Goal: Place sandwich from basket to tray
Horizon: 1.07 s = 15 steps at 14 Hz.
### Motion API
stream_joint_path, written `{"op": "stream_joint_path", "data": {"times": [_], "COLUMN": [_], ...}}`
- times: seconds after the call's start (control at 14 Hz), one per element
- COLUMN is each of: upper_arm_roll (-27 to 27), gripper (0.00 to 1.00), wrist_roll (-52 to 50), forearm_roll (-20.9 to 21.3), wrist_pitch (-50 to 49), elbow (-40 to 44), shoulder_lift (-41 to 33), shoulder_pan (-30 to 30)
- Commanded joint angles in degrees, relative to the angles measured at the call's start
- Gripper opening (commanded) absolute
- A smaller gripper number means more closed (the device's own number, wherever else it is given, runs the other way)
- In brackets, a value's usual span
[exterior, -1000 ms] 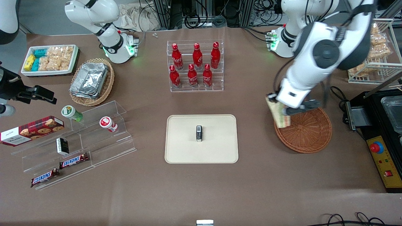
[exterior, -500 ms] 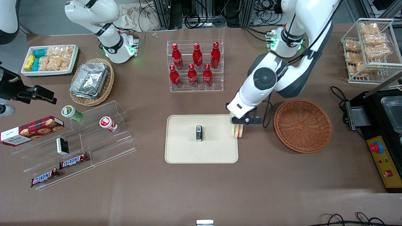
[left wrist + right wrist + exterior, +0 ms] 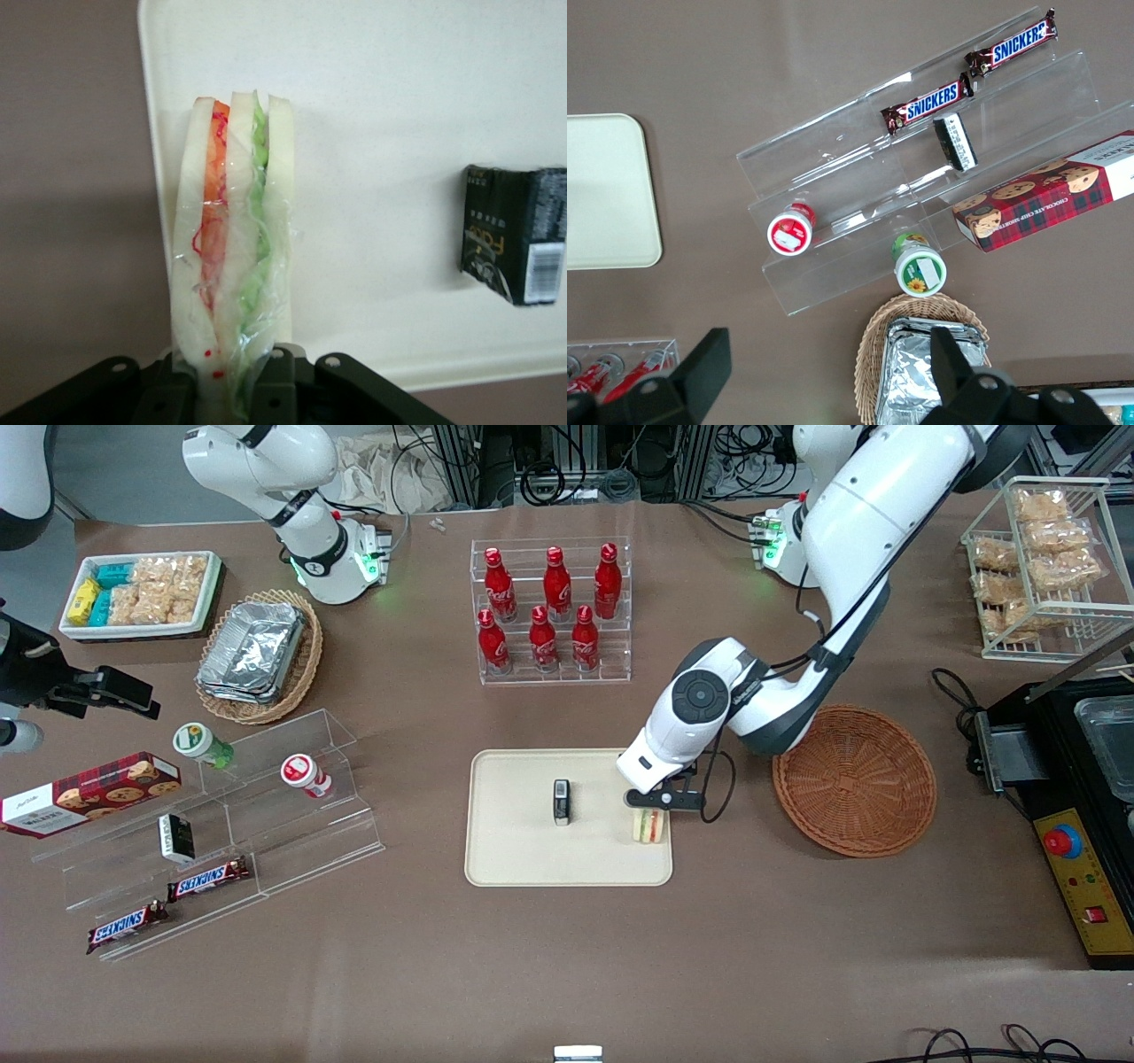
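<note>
Since a second ago: we carried the sandwich (image 3: 648,825) from the basket (image 3: 855,781) to the tray (image 3: 532,859).
Claw (image 3: 651,802): clamped on the sandwich, over the tray's basket-side edge.
Next: we judge lowering and release remain.

Brown table (image 3: 549,974) filling most of front view, lying under even overhead light. Cables (image 3: 567,469) and metal framing crowding table's upper edge; grey floor possibly showing there.
</note>
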Motion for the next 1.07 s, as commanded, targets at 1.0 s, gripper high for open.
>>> {"op": "stream_joint_path", "data": {"times": [1.0], "upper_arm_roll": [9.91], "gripper": [1.0], "wrist_roll": [7.63], "forearm_roll": [-19.31], "wrist_pitch": [-33.87], "elbow": [-0.87], "shoulder_lift": [-39.75], "shoulder_pan": [-0.25]}}
